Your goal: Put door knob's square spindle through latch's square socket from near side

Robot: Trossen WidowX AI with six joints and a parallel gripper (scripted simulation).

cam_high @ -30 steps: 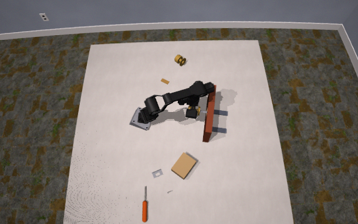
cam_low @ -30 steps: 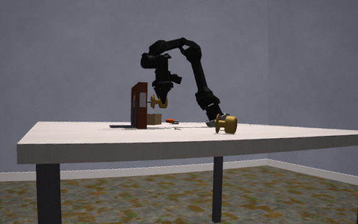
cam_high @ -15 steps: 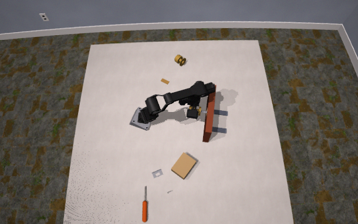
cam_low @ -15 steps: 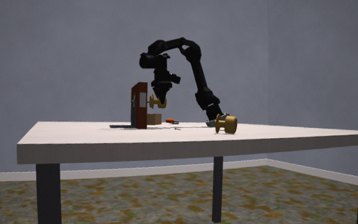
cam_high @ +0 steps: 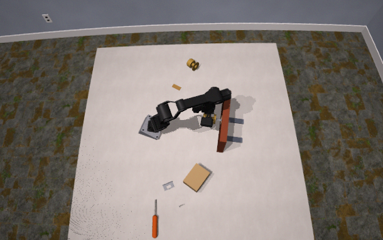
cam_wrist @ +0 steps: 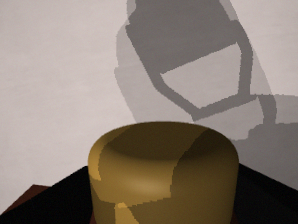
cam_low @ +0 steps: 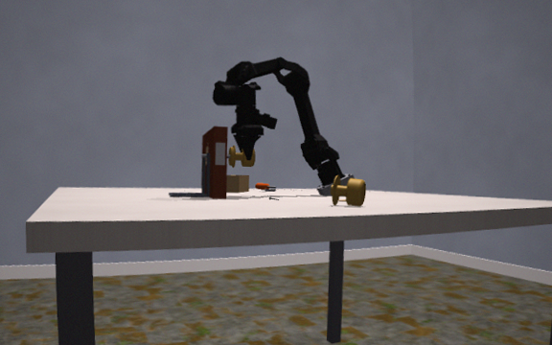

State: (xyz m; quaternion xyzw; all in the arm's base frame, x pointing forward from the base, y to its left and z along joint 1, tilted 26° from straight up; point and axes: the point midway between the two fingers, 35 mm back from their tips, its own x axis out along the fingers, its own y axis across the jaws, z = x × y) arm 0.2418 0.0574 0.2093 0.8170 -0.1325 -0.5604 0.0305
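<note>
The brass door knob (cam_high: 215, 119) (cam_low: 253, 157) (cam_wrist: 162, 175) is up off the table at the robot's side of the upright wooden panel (cam_high: 224, 125) (cam_low: 218, 179), its round plate (cam_high: 215, 119) (cam_low: 231, 157) near the wood but apart from it, a bit of spindle (cam_high: 218, 119) (cam_low: 228, 156) showing in between; I can't see the socket from here, yet I'd say the spindle is already going in

The gripper (cam_high: 207, 120) (cam_low: 247, 156) has its fingers clenched on the knob's head, pointing down from above

So the step in hand looks like the push home, and what it wants next is a straight, level press toward the panel until plate meets wood, with no twist to jam the square

Further out, a second brass knob (cam_high: 192, 64) (cam_low: 352, 191) lies on the table (cam_high: 125, 78) (cam_low: 125, 230), and a tan block (cam_high: 196, 177) (cam_low: 238, 183) sits well apart from the orange-handled screwdriver (cam_high: 154, 226) (cam_low: 261, 185)
</note>
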